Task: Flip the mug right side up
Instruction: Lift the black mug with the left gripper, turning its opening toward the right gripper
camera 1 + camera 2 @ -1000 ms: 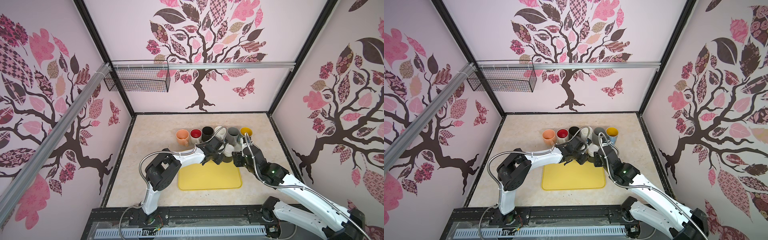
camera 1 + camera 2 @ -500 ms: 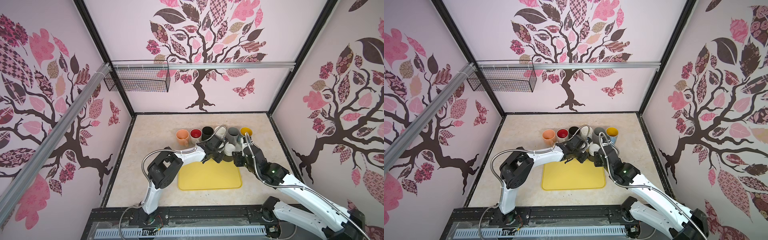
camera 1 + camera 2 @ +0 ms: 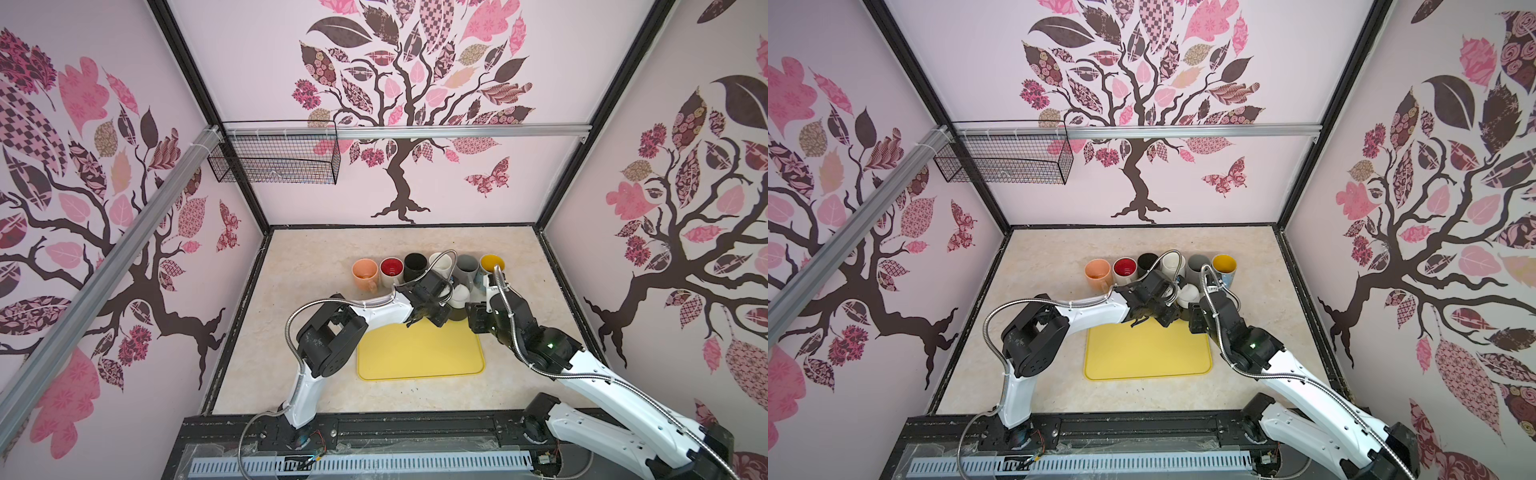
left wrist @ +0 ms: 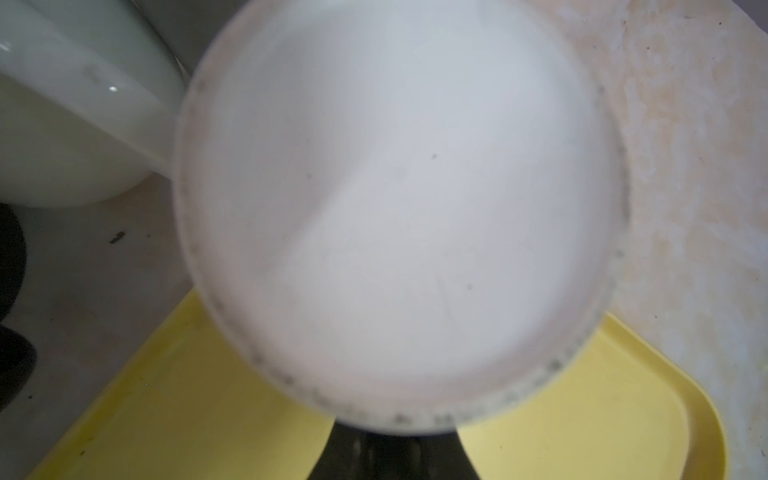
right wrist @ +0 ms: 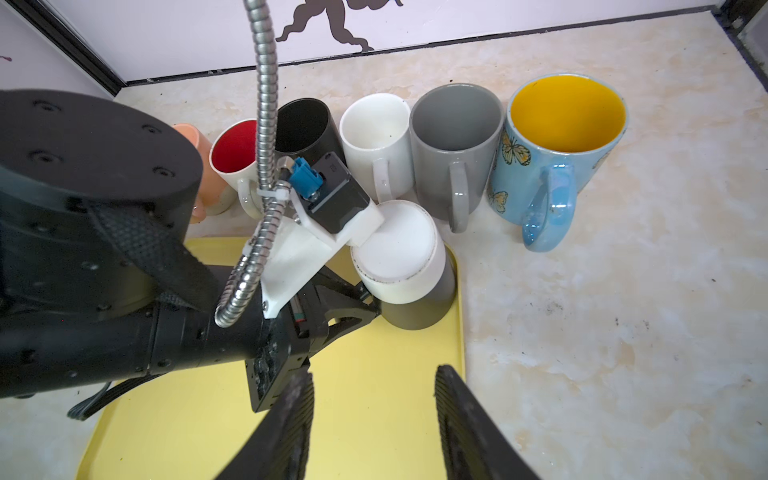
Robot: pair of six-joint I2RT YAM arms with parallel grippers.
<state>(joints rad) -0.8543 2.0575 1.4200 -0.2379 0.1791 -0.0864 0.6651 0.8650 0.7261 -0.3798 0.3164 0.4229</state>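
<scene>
The mug (image 5: 399, 249) stands upside down on the far right corner of the yellow tray (image 5: 374, 353), white base up, dark body below. In the left wrist view its white base (image 4: 395, 208) fills the picture. My left gripper (image 5: 365, 301) is shut against the mug's near side; the handle is hidden. In both top views the left gripper (image 3: 441, 316) (image 3: 1165, 316) sits just left of the mug (image 3: 459, 296) (image 3: 1188, 295). My right gripper (image 5: 374, 415) hangs open over the tray with nothing between its fingers, right of the mug in the top views (image 3: 473, 318) (image 3: 1196, 318).
Behind the tray (image 3: 415, 357) stands a row of upright mugs: peach (image 3: 365, 272), red (image 3: 391, 269), black (image 3: 415, 266), white (image 3: 440, 262), grey (image 3: 466, 266) and blue with a yellow inside (image 3: 491, 266). The white and grey ones stand close behind the upside-down mug.
My left gripper has closed on the mug's side and shifted slightly towards the back. The right arm has stayed where it was.
</scene>
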